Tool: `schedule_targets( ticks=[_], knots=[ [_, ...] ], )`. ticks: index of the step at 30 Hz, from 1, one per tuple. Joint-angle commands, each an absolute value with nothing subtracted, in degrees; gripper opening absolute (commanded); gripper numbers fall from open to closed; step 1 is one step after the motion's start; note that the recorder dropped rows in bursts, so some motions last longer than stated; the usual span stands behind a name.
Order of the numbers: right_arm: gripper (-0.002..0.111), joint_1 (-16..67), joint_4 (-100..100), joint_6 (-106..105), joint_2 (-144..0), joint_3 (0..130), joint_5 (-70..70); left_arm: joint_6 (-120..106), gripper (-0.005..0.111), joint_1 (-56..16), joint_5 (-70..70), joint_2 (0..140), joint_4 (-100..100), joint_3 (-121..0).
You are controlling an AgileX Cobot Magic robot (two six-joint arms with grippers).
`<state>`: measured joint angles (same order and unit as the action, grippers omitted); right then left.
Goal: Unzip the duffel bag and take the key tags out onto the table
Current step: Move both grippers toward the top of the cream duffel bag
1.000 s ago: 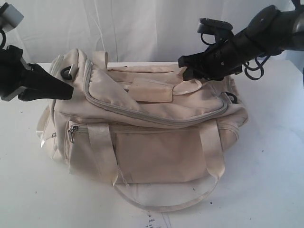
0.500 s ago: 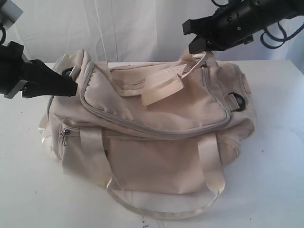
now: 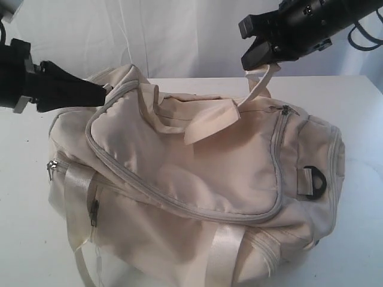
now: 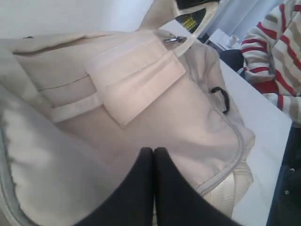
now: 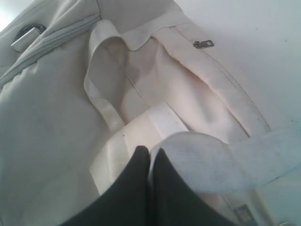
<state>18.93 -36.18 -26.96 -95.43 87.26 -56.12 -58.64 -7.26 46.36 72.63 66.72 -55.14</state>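
Only writing anywhere: a yellow label w/ black print, seen in the L wrist view past the bag's far end, too small to read. Fabric of the duffel bag is plain cream in all 3 views. The bag sits mid-table, tipped so its top panel faces the ext. cam, and the grey zip track round that panel looks closed. R gripper: jaws fully together, nipping the satin handle, which runs from the tips down to the bag top. L gripper: jaws also pressed together, tips at the bag's upper corner seam on its side; can't tell what they nip, if anything. Ext. view alone shows both arms and the front pocket's zip pull. L wrist view adds the label, a red/white striped sleeve beyond the table edge, and the handle wrap tilted, one end raised off the top panel. Black D-ring shows in all 3 views. R wrist view gives a close-up: webbing curled against the black fingers and a metal buckle.
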Motion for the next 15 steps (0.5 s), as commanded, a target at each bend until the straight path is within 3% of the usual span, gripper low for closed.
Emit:
schedule_targets(
  ticks=[1,4,10,13,14,15],
  knots=[
    [0.001,18.92,-38.80,-26.99,-96.10,87.17,-55.98,-63.10,0.000,-7.47,49.61,72.73,71.38,-55.40],
    [0.013,18.92,-38.90,-27.14,-96.77,87.17,-55.98,-63.44,0.000,-7.47,49.57,72.73,72.20,-55.40],
    [0.058,18.92,-41.22,-28.14,-97.06,87.29,-55.72,-66.41,0.004,-8.20,49.47,72.81,72.63,-55.40],
    [0.067,18.92,-41.63,-28.46,-96.02,87.39,-55.61,-70.47,0.019,-10.22,49.53,74.56,74.85,-55.40],
    [0.066,18.66,-40.89,-28.57,-94.77,87.39,-55.61,-73.41,0.033,-12.31,48.95,76.21,77.96,-55.40],
    [0.066,18.20,-39.94,-28.60,-93.92,87.39,-55.47,-74.82,0.039,-13.15,48.53,76.89,80.01,-55.40]
  ],
)
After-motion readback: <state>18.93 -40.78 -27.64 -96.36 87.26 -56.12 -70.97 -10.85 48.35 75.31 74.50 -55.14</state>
